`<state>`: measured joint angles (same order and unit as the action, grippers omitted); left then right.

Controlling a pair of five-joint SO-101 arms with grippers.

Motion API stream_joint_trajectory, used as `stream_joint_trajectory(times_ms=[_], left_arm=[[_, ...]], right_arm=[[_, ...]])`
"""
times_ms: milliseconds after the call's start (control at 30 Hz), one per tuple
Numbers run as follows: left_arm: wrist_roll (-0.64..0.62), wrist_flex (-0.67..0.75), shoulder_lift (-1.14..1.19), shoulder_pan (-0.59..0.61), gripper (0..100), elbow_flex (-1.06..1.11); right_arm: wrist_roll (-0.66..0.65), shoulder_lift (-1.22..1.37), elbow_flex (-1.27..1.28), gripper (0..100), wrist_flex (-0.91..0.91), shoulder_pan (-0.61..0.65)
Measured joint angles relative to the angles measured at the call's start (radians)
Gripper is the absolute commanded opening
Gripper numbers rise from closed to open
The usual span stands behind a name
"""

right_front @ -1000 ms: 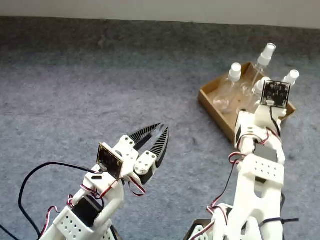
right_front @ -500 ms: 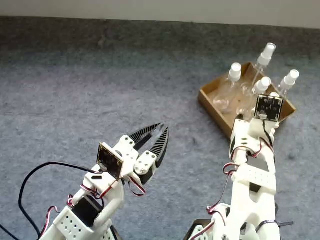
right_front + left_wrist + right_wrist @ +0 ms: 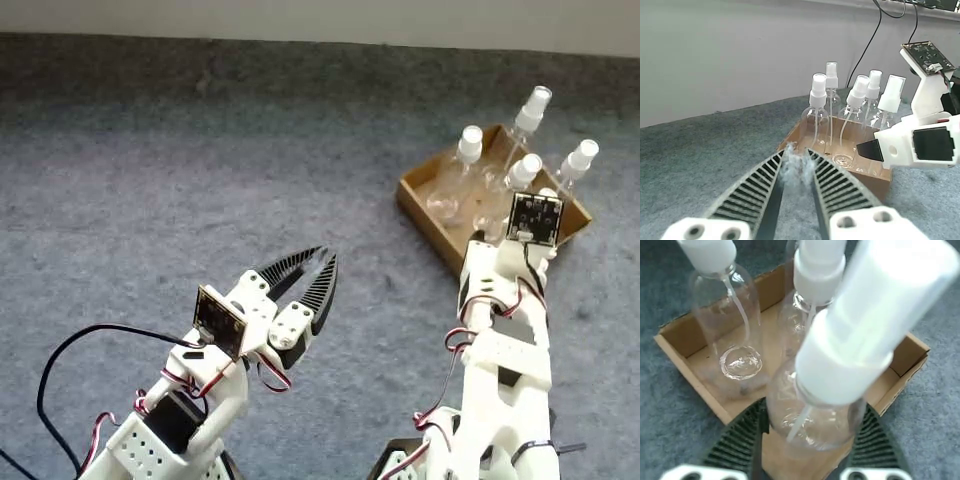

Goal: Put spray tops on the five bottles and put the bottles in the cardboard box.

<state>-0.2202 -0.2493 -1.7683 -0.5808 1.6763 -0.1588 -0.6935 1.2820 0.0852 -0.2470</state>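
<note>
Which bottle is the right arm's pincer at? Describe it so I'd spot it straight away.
Look to the cardboard box on the grey table's far right side, where five clear spray-topped bottles stand. Yours is the bottle at the box's edge nearest the arms, directly in front of the right pincer, closer to that arm than any neighbour.

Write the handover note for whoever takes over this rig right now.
Left gripper: slightly open, empty, over the carpet.
Right gripper: shut on the fifth bottle, low in the cardboard box.
Done: spray tops on all five; four bottles stand in the box.
To do: release the fifth bottle, check it stands, pull back.
</note>
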Motion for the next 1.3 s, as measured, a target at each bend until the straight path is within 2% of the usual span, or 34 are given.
stream_joint_trajectory(times_ms=[333,500,767,900,1300], left_arm=[[0.000,0.000,0.000,0.000,1,0.000],[0.000,0.000,0.000,0.000,1,0.000],[0.000,0.000,0.000,0.000,1,0.000],[0.000,0.000,0.000,0.000,1,0.000],[0.000,0.000,0.000,0.000,1,0.000]], right_arm=[[-0.002,0.094,-0.003,10.4,-0.014,0.002],[-0.002,0.097,-0.003,19.7,-0.014,0.005],[0.000,0.097,-0.003,20.7,-0.014,0.006],[0.000,0.097,-0.003,27.2,-0.014,0.006],[0.000,0.100,-0.002,27.6,-0.014,0.005]])
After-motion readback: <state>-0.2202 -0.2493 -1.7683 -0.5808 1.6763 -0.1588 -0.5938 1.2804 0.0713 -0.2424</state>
